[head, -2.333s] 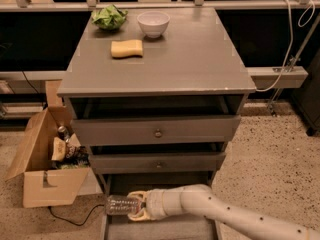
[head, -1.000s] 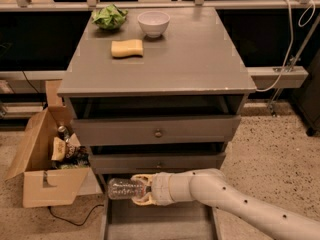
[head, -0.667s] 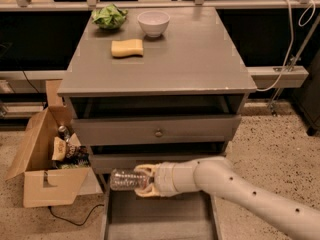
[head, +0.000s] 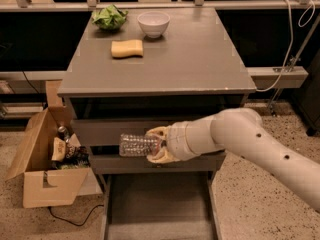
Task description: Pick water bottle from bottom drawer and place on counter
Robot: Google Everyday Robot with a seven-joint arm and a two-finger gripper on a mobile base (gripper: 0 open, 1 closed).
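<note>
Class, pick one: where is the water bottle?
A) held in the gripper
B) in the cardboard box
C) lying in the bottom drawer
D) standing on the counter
A: the gripper holds the water bottle sideways in front of the drawer fronts, above the open bottom drawer.

Counter [head: 200, 59], sponge [head: 127, 48], bowl [head: 153, 23], greens [head: 110, 17] (gripper [head: 156, 145] below front)

We see the water bottle [head: 134, 145] of clear, crinkled plastic clasped by the gripper [head: 154, 145] before the upper drawers [head: 95, 132], the arm [head: 240, 134] with its smooth off-white shell and soft sheen, the matt grey counter [head: 190, 59] and bottom drawer [head: 160, 204], a brown cardboard box [head: 47, 186] and a speckled stone-like floor [head: 250, 194].
</note>
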